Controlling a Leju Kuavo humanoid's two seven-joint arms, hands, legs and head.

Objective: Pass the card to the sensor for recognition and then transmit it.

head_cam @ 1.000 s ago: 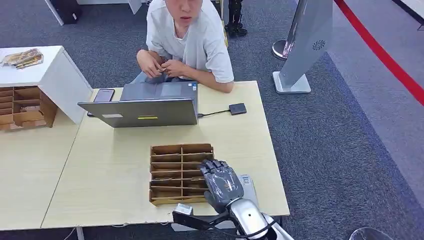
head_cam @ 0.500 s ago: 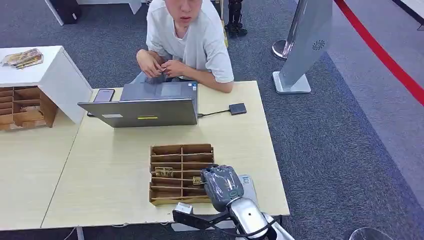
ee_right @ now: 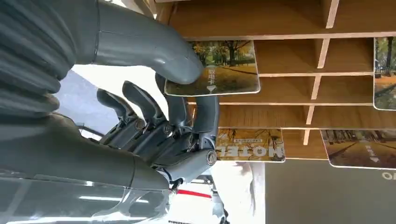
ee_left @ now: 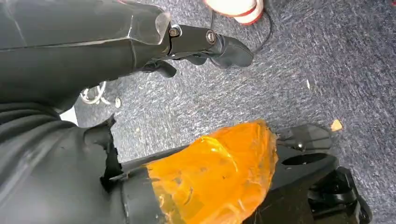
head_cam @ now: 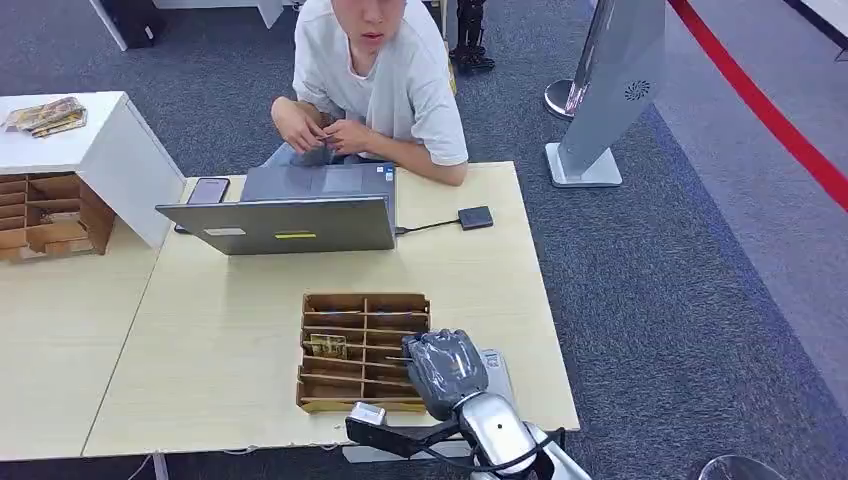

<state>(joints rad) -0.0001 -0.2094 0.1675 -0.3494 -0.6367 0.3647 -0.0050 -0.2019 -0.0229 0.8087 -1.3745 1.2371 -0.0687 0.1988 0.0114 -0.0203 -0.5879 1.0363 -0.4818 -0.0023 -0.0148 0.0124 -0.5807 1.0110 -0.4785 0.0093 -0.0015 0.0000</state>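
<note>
Grey carpet runs all around the pale wooden table (head_cam: 470, 290) where I stand, and a person (head_cam: 375, 80) sits at its far side behind an open laptop (head_cam: 285, 222). A phone (head_cam: 207, 190) lies just beside the laptop, and on the other side a small dark square pad (head_cam: 475, 217), cabled to the laptop, sits flat on the tabletop; I judge this to be the sensor. Nearer to me is the wooden card rack (head_cam: 362, 352), its slots holding several picture cards.

My right hand (head_cam: 444, 372) is at the rack's near right corner. From the wrist I see my thumb (ee_right: 154, 44) pressing on top of one card (ee_right: 219, 67), with my fingers (ee_right: 187, 116) curled beneath it, so I am pinching that card while it lies partly in its slot. Another card (ee_right: 250, 150) rests in the next slot.

My left hand (ee_left: 205, 44) hangs low over the carpet, fingers loosely apart and holding nothing.

As I judge it, the task has barely begun: the card is grasped but not lifted out, and the sensor is well apart across the table. Carrying, scanning and handing over all remain.
</note>
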